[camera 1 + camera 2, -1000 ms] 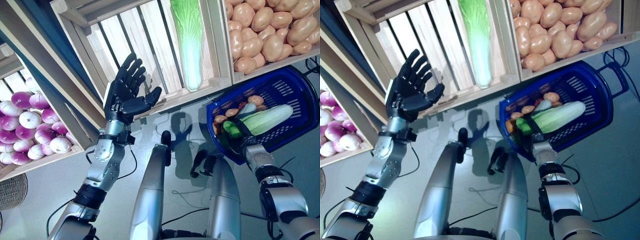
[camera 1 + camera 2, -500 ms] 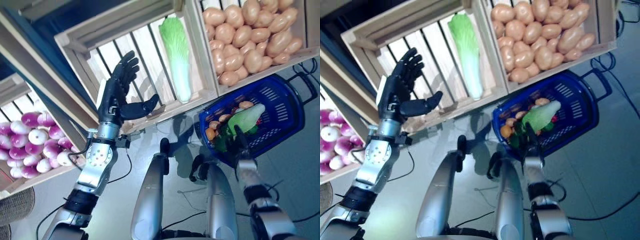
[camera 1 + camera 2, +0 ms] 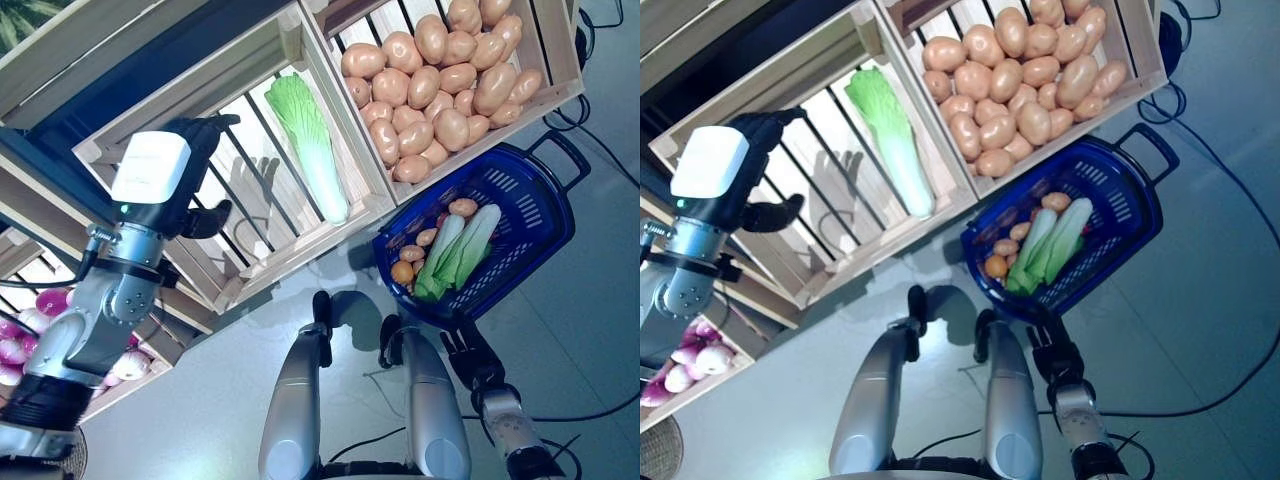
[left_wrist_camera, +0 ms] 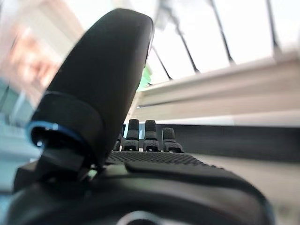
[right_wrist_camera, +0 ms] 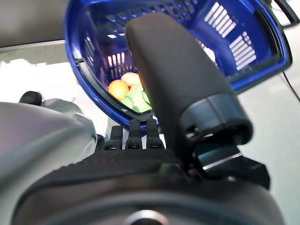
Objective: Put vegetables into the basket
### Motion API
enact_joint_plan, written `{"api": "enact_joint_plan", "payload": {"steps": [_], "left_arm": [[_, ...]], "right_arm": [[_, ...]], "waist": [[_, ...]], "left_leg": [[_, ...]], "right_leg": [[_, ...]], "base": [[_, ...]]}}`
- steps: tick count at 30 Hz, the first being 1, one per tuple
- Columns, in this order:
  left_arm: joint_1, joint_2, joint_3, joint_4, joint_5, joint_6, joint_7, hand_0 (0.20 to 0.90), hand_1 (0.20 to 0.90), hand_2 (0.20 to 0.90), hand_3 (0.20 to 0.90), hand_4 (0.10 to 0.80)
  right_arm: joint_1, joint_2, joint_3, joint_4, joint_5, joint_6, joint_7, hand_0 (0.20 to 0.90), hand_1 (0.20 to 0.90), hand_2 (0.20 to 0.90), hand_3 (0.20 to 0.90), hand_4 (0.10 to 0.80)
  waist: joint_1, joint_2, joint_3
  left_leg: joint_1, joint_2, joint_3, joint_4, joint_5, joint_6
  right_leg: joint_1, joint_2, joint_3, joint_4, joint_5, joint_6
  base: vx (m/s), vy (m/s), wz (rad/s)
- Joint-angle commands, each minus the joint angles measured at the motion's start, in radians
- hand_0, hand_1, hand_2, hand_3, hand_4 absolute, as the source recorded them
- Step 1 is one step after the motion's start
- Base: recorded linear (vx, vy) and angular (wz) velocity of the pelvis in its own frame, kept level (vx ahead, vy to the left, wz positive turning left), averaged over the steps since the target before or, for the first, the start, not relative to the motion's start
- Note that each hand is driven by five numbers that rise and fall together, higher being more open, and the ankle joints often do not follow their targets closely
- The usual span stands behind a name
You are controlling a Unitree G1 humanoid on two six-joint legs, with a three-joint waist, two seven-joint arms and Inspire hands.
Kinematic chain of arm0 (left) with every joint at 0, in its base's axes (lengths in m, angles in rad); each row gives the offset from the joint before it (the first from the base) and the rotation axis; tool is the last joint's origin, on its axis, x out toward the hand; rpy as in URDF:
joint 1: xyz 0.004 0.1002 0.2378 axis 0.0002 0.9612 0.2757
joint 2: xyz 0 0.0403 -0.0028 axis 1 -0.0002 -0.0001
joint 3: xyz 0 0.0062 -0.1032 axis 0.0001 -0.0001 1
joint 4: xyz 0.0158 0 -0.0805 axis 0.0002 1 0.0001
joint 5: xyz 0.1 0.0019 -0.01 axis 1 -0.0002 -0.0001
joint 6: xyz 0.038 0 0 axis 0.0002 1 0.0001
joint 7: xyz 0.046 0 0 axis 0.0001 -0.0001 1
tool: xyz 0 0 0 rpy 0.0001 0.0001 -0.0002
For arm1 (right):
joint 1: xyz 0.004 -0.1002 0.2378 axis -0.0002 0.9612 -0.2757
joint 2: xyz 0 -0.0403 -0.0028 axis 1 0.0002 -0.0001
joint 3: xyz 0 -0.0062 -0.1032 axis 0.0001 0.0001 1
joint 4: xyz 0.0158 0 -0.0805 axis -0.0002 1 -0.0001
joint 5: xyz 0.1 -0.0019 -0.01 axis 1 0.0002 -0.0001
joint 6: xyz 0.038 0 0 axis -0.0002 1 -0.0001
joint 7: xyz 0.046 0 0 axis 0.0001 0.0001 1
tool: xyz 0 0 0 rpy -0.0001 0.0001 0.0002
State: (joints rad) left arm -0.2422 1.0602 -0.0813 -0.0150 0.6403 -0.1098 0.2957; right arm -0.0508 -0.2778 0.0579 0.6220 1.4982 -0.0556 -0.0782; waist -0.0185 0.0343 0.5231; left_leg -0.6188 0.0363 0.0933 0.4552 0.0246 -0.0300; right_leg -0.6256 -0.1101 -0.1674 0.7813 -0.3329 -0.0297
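Blue basket on floor holding two cabbages and potatoes; right hand open, empty, just outside rim; left hand open at crate.

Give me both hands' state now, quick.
Left hand: open, empty, raised before the cabbage crate.
Right hand: open, empty, just below the blue basket.

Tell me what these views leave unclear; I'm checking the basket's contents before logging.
- Blue plastic basket: what lies under the pale green cabbages is hidden in both eye views.
- Right wrist view: the right hand blocks most of the basket's inside.
- Left hand: its white-covered back hides the palm.
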Motion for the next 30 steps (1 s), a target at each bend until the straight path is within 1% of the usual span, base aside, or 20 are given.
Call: {"api": "enact_joint_plan", "payload": {"steps": [1,2,3,5,6,7,9,11,12,13,14,15,17,18,20,21,23,25,29,30], "left_arm": [[-0.092,0.062,0.02,0.002,0.117,0.029,0.091,0.9,0.9,0.9,0.9,0.8],[-0.112,0.085,-0.007,0.015,0.137,0.027,0.068,0.9,0.9,0.9,0.9,0.8],[-0.147,0.11,-0.055,0.037,0.193,0.013,0.055,0.9,0.9,0.9,0.9,0.8],[-0.205,0.146,-0.127,0.055,0.185,0.021,0.037,0.9,0.9,0.9,0.9,0.8],[-0.222,0.154,-0.147,0.061,0.185,0.019,0.032,0.9,0.9,0.9,0.9,0.8],[-0.277,0.17,-0.213,0.085,0.196,0.016,0.024,0.9,0.9,0.9,0.9,0.8],[-0.341,0.183,-0.293,0.129,0.173,-0.034,0.057,0.9,0.9,0.9,0.9,0.8],[-0.393,0.192,-0.345,0.132,0.169,-0.06,0.063,0.9,0.9,0.9,0.9,0.8],[-0.437,0.196,-0.397,0.145,0.175,-0.071,0.082,0.9,0.9,0.9,0.9,0.8],[-0.448,0.196,-0.414,0.159,0.178,-0.079,0.1,0.9,0.9,0.9,0.9,0.8],[-0.479,0.193,-0.453,0.199,0.182,-0.104,0.137,0.9,0.9,0.9,0.9,0.8],[-0.485,0.192,-0.459,0.203,0.182,-0.105,0.14,0.9,0.9,0.9,0.9,0.8],[-0.505,0.187,-0.501,0.239,0.205,-0.137,0.204,0.9,0.9,0.9,0.9,0.8],[-0.514,0.183,-0.519,0.253,0.208,-0.141,0.237,0.9,0.9,0.9,0.9,0.8],[-0.52,0.178,-0.53,0.271,0.215,-0.158,0.26,0.9,0.9,0.9,0.9,0.8],[-0.535,0.172,-0.546,0.283,0.23,-0.177,0.281,0.9,0.9,0.9,0.9,0.8],[-0.547,0.168,-0.567,0.296,0.256,-0.185,0.31,0.9,0.9,0.9,0.9,0.8],[-0.578,0.16,-0.599,0.315,0.274,-0.2,0.312,0.9,0.9,0.9,0.9,0.8],[-0.628,0.146,-0.643,0.346,0.299,-0.197,0.306,0.9,0.9,0.9,0.9,0.8],[-0.654,0.138,-0.667,0.366,0.301,-0.212,0.307,0.9,0.9,0.9,0.9,0.8]], "right_arm": [[0.039,-0.046,0.01,-0.06,-0.006,-0.027,0.077,0.9,0.9,0.9,0.9,0.8],[0.037,-0.05,0.009,-0.052,0.006,-0.027,0.083,0.9,0.9,0.9,0.9,0.8],[0.031,-0.055,0.005,-0.038,0.046,-0.028,0.094,0.9,0.9,0.9,0.9,0.8],[0.029,-0.067,0.009,-0.031,0.046,-0.03,0.104,0.9,0.9,0.9,0.9,0.8],[0.027,-0.069,0.013,-0.032,0.045,-0.03,0.101,0.9,0.9,0.9,0.9,0.8],[0.017,-0.077,0.02,-0.027,0.04,-0.027,0.099,0.9,0.9,0.9,0.9,0.8],[0.012,-0.082,0.027,-0.024,0.035,-0.024,0.096,0.9,0.9,0.9,0.9,0.8],[0.008,-0.086,0.033,-0.025,0.059,-0.016,0.093,0.9,0.9,0.9,0.9,0.8],[0.001,-0.087,0.035,-0.017,0.096,-0.018,0.096,0.9,0.9,0.9,0.9,0.8],[0.0,-0.088,0.035,-0.014,0.1,-0.021,0.099,0.9,0.9,0.9,0.9,0.8],[-0.001,-0.088,0.037,-0.014,0.106,-0.026,0.105,0.9,0.9,0.9,0.9,0.8],[-0.001,-0.087,0.036,-0.014,0.106,-0.026,0.105,0.9,0.9,0.9,0.9,0.8],[0.001,-0.086,0.041,-0.03,0.098,-0.032,0.093,0.9,0.9,0.9,0.9,0.8],[0.005,-0.087,0.044,-0.04,0.088,-0.033,0.089,0.9,0.9,0.9,0.9,0.8],[0.006,-0.087,0.046,-0.044,0.088,-0.031,0.087,0.9,0.9,0.9,0.9,0.8],[0.005,-0.089,0.048,-0.048,0.102,-0.028,0.085,0.9,0.9,0.9,0.9,0.8],[0.006,-0.091,0.051,-0.051,0.098,-0.024,0.086,0.9,0.9,0.9,0.9,0.8],[0.007,-0.091,0.055,-0.044,0.097,-0.02,0.092,0.9,0.9,0.9,0.9,0.8],[0.002,-0.097,0.059,-0.055,0.102,-0.018,0.075,0.9,0.9,0.9,0.9,0.8],[0.0,-0.103,0.063,-0.057,0.107,-0.019,0.072,0.9,0.9,0.9,0.9,0.8]], "waist": [[-0.033,0.013,-0.003],[-0.038,0.012,-0.003],[-0.044,0.011,-0.003],[-0.053,0.009,-0.003],[-0.056,0.008,-0.003],[-0.063,0.006,-0.003],[-0.07,0.004,-0.003],[-0.073,0.0,-0.003],[-0.075,0.0,-0.003],[-0.076,-0.001,-0.003],[-0.078,-0.003,-0.003],[-0.077,-0.004,-0.003],[-0.084,-0.008,-0.003],[-0.088,-0.01,-0.003],[-0.091,-0.012,-0.003],[-0.095,-0.013,-0.003],[-0.101,-0.016,-0.003],[-0.104,-0.02,-0.003],[-0.114,-0.023,-0.003],[-0.12,-0.025,-0.003]], "left_leg": [[0.046,-0.022,0.06,0.135,-0.184,0.026],[0.048,-0.019,0.063,0.135,-0.185,0.026],[0.049,-0.014,0.066,0.138,-0.185,0.027],[0.048,-0.008,0.069,0.145,-0.186,0.027],[0.047,-0.006,0.07,0.147,-0.187,0.027],[0.04,0.002,0.074,0.156,-0.187,0.026],[0.037,0.007,0.076,0.159,-0.188,0.027],[0.03,0.014,0.08,0.165,-0.187,0.029],[0.022,0.019,0.083,0.172,-0.188,0.031],[0.02,0.019,0.084,0.174,-0.19,0.032],[0.02,0.021,0.083,0.177,-0.192,0.034],[0.02,0.021,0.083,0.177,-0.193,0.034],[0.019,0.025,0.085,0.183,-0.194,0.032],[0.014,0.027,0.085,0.189,-0.195,0.031],[0.012,0.028,0.085,0.189,-0.196,0.034],[0.003,0.028,0.08,0.199,-0.2,0.034],[-0.006,0.029,0.077,0.213,-0.206,0.034],[-0.013,0.033,0.076,0.221,-0.206,0.035],[-0.038,0.042,0.08,0.232,-0.203,0.038],[-0.052,0.048,0.084,0.239,-0.203,0.039]], "right_leg": [[0.08,0.008,0.004,-0.178,0.157,0.029],[0.079,0.007,0.004,-0.176,0.157,0.029],[0.077,0.007,0.003,-0.169,0.158,0.029],[0.079,0.005,0.002,-0.163,0.155,0.028],[0.078,0.005,0.003,-0.162,0.155,0.028],[0.071,0.005,0.008,-0.154,0.156,0.028],[0.067,0.009,0.012,-0.151,0.156,0.028],[0.061,0.009,0.012,-0.149,0.158,0.027],[0.051,0.008,0.011,-0.141,0.159,0.026],[0.048,0.008,0.011,-0.138,0.159,0.026],[0.042,0.01,0.01,-0.13,0.157,0.027],[0.042,0.01,0.01,-0.129,0.157,0.027],[0.039,0.011,0.015,-0.127,0.159,0.028],[0.035,0.012,0.019,-0.124,0.16,0.028],[0.029,0.015,0.026,-0.121,0.16,0.028],[0.02,0.018,0.039,-0.117,0.162,0.03],[0.011,0.019,0.043,-0.111,0.163,0.03],[0.005,0.021,0.045,-0.106,0.164,0.029],[-0.022,0.025,0.052,-0.096,0.168,0.028],[-0.04,0.026,0.053,-0.086,0.168,0.026]], "base": [[0.0,0.0,0.0],[0.033,0.009,-0.01],[0.041,0.011,-0.02],[0.044,0.011,-0.01],[0.052,0.015,0.02],[0.048,0.015,0.01],[0.038,0.007,-0.05],[0.016,-0.016,-0.06],[0.0,0.0,0.0],[0.0,0.0,0.0],[0.0,0.0,0.0],[0.0,0.0,0.0],[0.02,0.008,-0.03],[0.027,0.02,-0.09],[0.002,0.014,-0.11],[-0.006,0.006,-0.1],[0.007,0.006,-0.1],[0.024,0.003,-0.11],[-0.004,-0.016,-0.11],[-0.011,-0.013,-0.1]]}}
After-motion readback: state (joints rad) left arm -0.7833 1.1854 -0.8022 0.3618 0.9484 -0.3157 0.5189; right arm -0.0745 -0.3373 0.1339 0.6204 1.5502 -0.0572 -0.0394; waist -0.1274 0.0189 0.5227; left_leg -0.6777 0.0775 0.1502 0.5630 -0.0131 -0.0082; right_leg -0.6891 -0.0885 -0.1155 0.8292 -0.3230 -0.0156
